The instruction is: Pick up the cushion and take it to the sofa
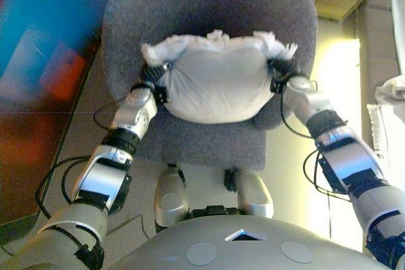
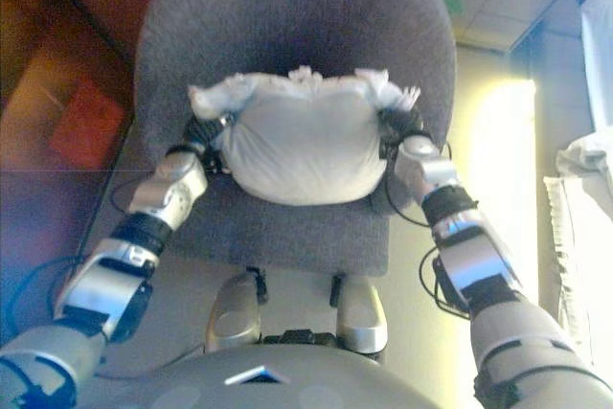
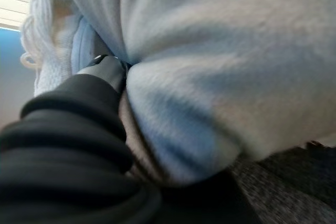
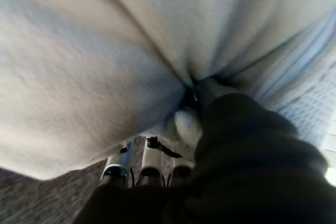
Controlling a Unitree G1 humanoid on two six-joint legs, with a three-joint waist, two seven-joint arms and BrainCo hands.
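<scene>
A plump white cushion (image 1: 215, 83) with a frilled far edge is held between my two hands above the seat of a grey upholstered chair (image 1: 209, 4). My left hand (image 1: 154, 77) grips its left side; in the left wrist view its thumb (image 3: 107, 72) digs into the fabric (image 3: 220, 77) and its fingers are hidden under it. My right hand (image 1: 283, 74) grips the right side; in the right wrist view its thumb (image 4: 210, 90) presses into a crease and its fingers (image 4: 149, 171) lie beneath the cushion (image 4: 105, 66).
The chair's seat (image 1: 209, 140) lies just below the cushion and its rounded back rises behind. A white cloth-covered thing (image 1: 389, 102) stands at the far right. A blue and red surface (image 1: 44, 49) lies at the left, with pale floor on both sides.
</scene>
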